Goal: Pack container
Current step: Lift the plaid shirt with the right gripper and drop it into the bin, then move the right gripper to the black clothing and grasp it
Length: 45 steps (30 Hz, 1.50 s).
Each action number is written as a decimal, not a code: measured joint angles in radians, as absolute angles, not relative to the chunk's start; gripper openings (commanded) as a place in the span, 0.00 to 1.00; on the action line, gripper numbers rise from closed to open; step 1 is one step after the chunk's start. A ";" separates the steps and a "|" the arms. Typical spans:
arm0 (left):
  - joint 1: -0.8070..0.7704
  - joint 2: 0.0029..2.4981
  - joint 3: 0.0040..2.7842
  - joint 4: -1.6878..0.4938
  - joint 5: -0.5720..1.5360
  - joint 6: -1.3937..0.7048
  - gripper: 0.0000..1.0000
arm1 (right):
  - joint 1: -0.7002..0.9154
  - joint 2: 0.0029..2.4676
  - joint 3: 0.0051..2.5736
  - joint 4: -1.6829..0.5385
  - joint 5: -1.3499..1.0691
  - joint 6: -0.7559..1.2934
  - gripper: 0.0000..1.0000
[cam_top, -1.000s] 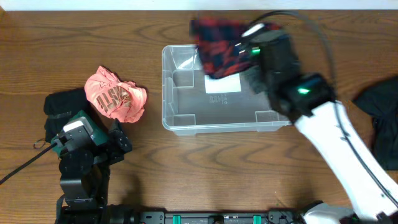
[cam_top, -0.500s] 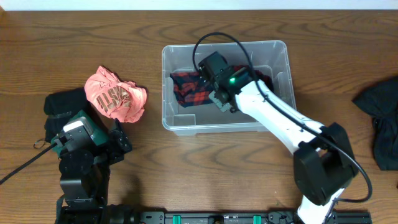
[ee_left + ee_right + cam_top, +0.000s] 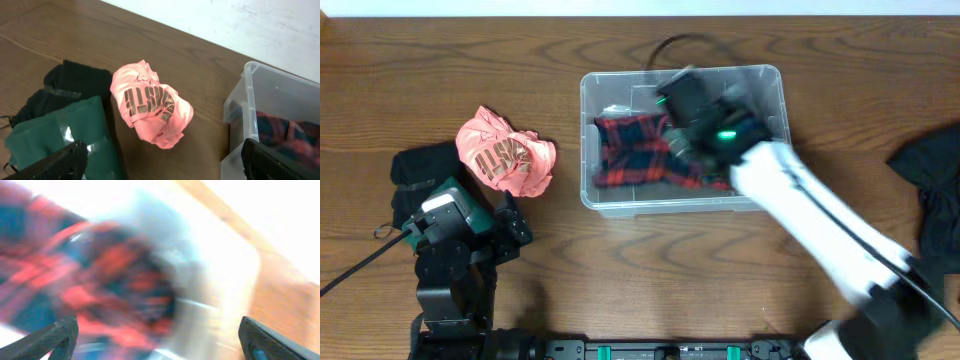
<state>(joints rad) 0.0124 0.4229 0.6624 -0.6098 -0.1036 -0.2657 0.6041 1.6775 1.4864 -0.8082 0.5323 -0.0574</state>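
The container (image 3: 768, 82), a clear plastic bin, sits mid-table. A red and dark plaid cloth (image 3: 638, 152) lies crumpled inside it. My right gripper (image 3: 682, 100) hovers over the bin's back half, blurred by motion. In the right wrist view its fingers stand wide apart, open (image 3: 160, 340), with the plaid cloth (image 3: 95, 275) below and nothing between them. A pink cloth (image 3: 505, 150) lies on the table left of the bin. My left gripper (image 3: 515, 225) rests near the front left, open (image 3: 170, 167) and empty, facing the pink cloth (image 3: 150, 105) and the bin's left wall (image 3: 240, 125).
A black cloth (image 3: 420, 168) lies beside the pink one, next to something dark green (image 3: 55, 135). Another black garment (image 3: 935, 190) lies at the table's right edge. The right arm stretches from the front right across the bin.
The right gripper brought the plaid cloth down into the container, then opened and let it go. The cloth now lies in the bin. The left arm has not moved.
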 measured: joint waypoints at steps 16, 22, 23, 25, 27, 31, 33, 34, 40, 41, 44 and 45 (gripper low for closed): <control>0.012 0.423 0.662 -0.609 -0.104 -0.266 0.98 | -0.269 1.627 1.342 -0.883 0.520 -0.067 0.99; 0.012 0.423 0.662 -0.610 -0.104 -0.266 0.98 | -0.394 1.740 1.197 -0.709 0.488 -0.117 0.99; 0.012 0.423 0.662 -0.611 -0.104 -0.266 0.98 | -0.407 1.755 1.187 -0.690 0.485 -0.123 0.99; 0.012 0.423 0.662 -0.613 -0.104 -0.266 0.98 | -0.434 1.787 1.178 -0.649 0.477 -0.136 0.99; 0.012 0.423 0.662 -0.617 -0.104 -0.266 0.98 | -0.464 1.819 1.177 -0.612 0.456 -0.153 0.99; 0.012 0.423 0.662 -0.619 -0.104 -0.266 0.98 | -0.513 1.884 1.177 -0.558 0.418 -0.198 0.99; 0.012 0.423 0.662 -0.619 -0.104 -0.266 0.98 | -0.532 1.918 1.177 -0.529 0.411 -0.210 0.99; 0.012 0.423 0.662 -0.619 -0.104 -0.266 0.98 | -0.540 1.928 1.179 -0.515 0.411 -0.215 0.99; 0.012 0.423 0.662 -0.620 -0.104 -0.266 0.98 | -0.591 1.946 1.183 -0.433 0.395 -0.229 0.90; 0.012 0.423 0.662 -0.620 -0.104 -0.266 0.98 | -0.603 1.950 1.184 -0.426 0.394 -0.232 0.83; 0.012 0.423 0.662 -0.620 -0.104 -0.266 0.98 | -0.630 1.960 1.187 -0.422 0.396 -0.244 0.52; 0.012 0.423 0.662 -0.620 -0.104 -0.266 0.98 | -0.637 1.962 1.188 -0.421 0.400 -0.248 0.42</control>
<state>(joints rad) 0.0124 0.4229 0.6624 -0.6205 -0.1040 -0.2657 -0.6369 1.9617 1.1877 -0.4210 0.4004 -0.2478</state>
